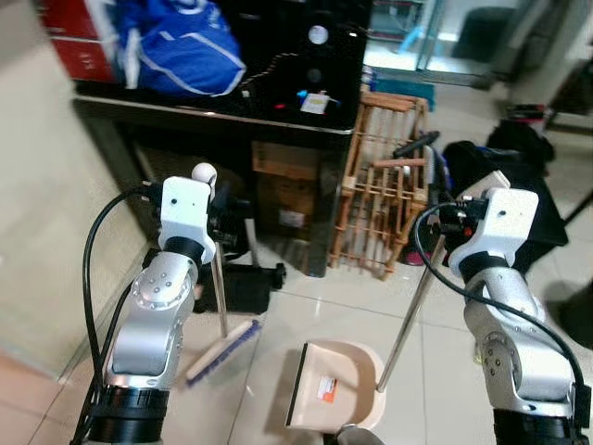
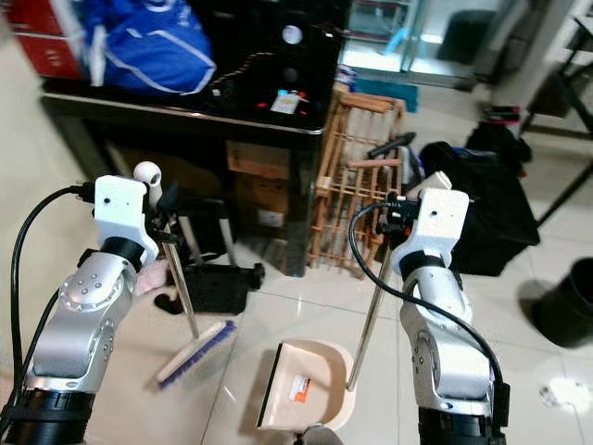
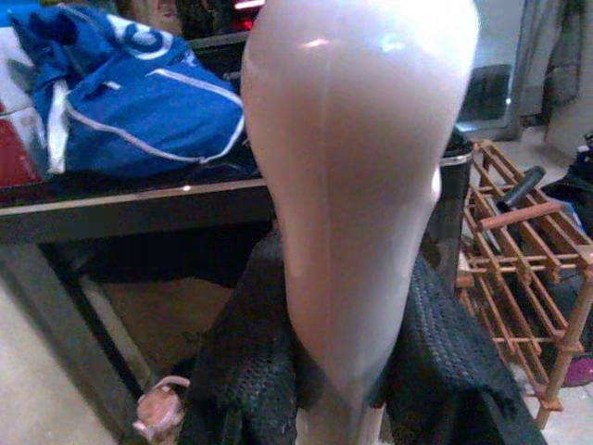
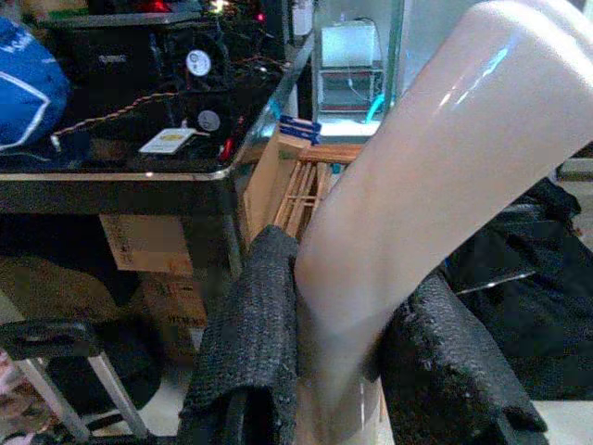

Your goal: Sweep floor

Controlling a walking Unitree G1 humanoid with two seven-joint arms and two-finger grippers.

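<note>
Broom with a pale pink handle, metal shaft and blue-bristled head [image 1: 222, 350] sits low on the glossy tiled floor [image 1: 278, 315] just left of the beige plastic dustpan [image 1: 334, 385], its bristles angled toward the pan's mouth, likely so debris can be pushed straight in. Left gripper [image 3: 352, 371] is clenched around the broom's handle top, right gripper [image 4: 343, 352] clamped on the dustpan's long pink-capped handle, holding the pan a little above the tiles, shaft tilted. Farther back: wooden slatted rack [image 1: 380, 185], black glass-topped table [image 1: 232, 111] carrying a blue bag [image 1: 181, 46].
</note>
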